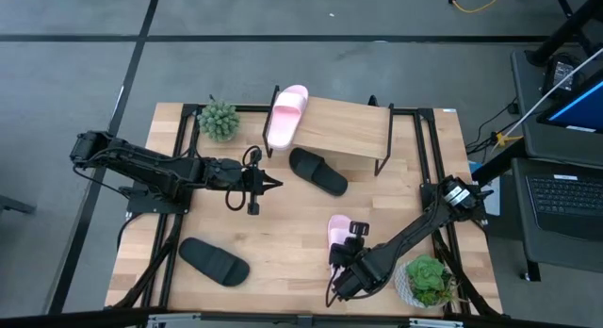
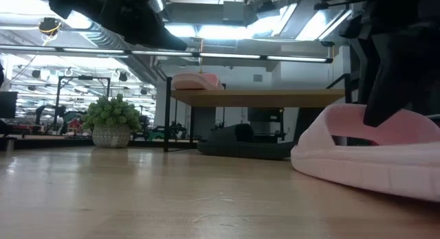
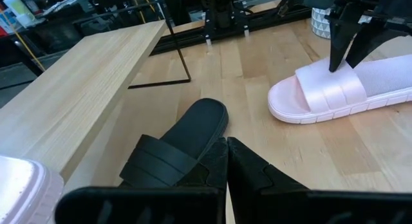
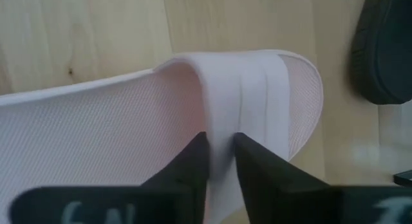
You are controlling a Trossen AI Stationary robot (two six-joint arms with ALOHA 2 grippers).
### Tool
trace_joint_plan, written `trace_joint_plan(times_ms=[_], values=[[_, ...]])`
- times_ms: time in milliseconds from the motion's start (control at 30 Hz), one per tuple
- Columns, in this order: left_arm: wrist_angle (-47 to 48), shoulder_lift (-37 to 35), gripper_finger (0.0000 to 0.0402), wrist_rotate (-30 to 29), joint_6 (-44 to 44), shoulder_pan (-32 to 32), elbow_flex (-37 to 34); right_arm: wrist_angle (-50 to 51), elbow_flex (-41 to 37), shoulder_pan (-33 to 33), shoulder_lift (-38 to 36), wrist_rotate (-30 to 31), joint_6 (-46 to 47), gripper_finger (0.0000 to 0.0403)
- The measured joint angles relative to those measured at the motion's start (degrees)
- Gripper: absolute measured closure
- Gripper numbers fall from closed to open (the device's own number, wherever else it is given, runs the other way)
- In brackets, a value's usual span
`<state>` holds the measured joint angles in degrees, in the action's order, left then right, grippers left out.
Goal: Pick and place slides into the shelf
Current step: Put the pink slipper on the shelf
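- Shelf (image 1: 344, 125) stands at the far middle of the table (image 1: 283, 224), plank top on thin black legs.
- One pale pink slide (image 1: 285, 117) lies on the shelf's left end, overhanging the plank edge in the high view; the low view shows it resting on top of the plank.
- One black slide (image 1: 317, 172) lies on the table just in front of the shelf's left half, partly under the plank in the low view.
- A second black slide (image 1: 214, 260) lies near the table's front left, well apart from everything else.
- The second pink slide (image 1: 340, 236) lies on the table toward the front right, sole down.
- My right gripper (image 4: 221, 161) is at that second pink slide. My two fingers are clamped on its wide strap, one on each side, with the strap pinched thin between them, as the right wrist view shows.
- The low view shows the same slide's sole touching the table.
- My left gripper (image 1: 271, 184) is over the middle of the table, pointing toward the black slide by the shelf. Its fingers are pressed together with nothing between them, as the left wrist view shows.
- A small green plant (image 1: 219, 120) stands at the shelf's left; another potted plant (image 1: 426, 280) stands at the front right, beside my right arm.
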<state>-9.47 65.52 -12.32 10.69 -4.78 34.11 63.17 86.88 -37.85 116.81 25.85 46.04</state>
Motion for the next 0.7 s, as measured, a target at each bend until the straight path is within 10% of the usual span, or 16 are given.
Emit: trace_joint_plan(times_ms=[700], values=[[0.0,0.0,0.0401,0.0,0.0,0.0,0.0,0.9,0.1,0.0,-0.1,0.2,0.2,0.0391]])
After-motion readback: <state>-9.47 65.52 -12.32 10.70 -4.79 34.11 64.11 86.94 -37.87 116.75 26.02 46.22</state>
